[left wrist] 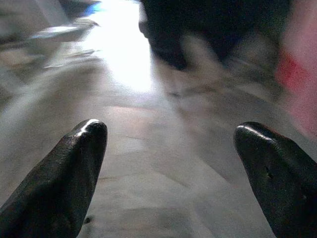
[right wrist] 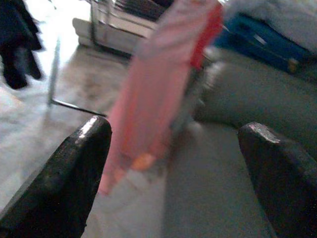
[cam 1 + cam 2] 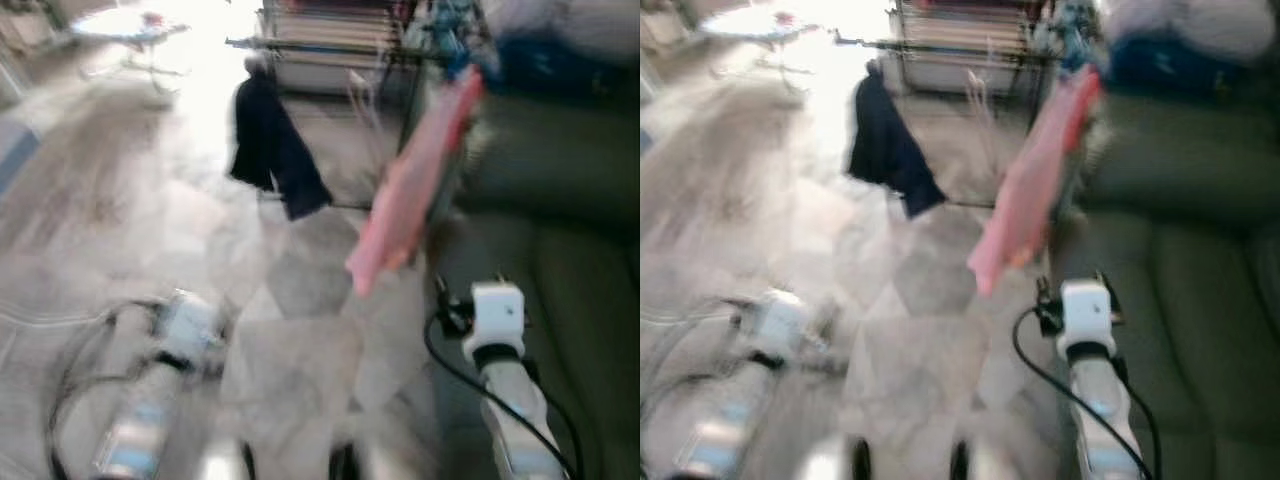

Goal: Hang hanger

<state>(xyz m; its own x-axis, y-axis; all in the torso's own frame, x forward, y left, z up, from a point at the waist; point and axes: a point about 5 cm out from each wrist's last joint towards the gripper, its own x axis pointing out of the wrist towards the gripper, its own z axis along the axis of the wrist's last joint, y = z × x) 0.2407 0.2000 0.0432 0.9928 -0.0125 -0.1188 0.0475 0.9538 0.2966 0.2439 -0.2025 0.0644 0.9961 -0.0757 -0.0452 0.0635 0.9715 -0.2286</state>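
Left pincer [image 1: 168,148]: fingers wide apart, empty, over the floor [image 3: 120,200]. A dark garment [image 3: 270,140] hangs from the rack [image 3: 330,45] at the floor's far edge. A pink garment [image 3: 415,180] hangs at the rack's right end, beside the sofa [image 3: 560,260]; no hanger can be made out in the blur. Right pincer [image 2: 173,168]: fingers wide apart, empty, facing the pink garment.

Risk: heavy motion blur; a reach now could miss or snag the cloth. No legible writing.

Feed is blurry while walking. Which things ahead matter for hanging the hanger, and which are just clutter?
Job:
pink garment
drying rack
right gripper, open
left gripper, open

Lying about:
dark garment on the rack
sofa
blue item
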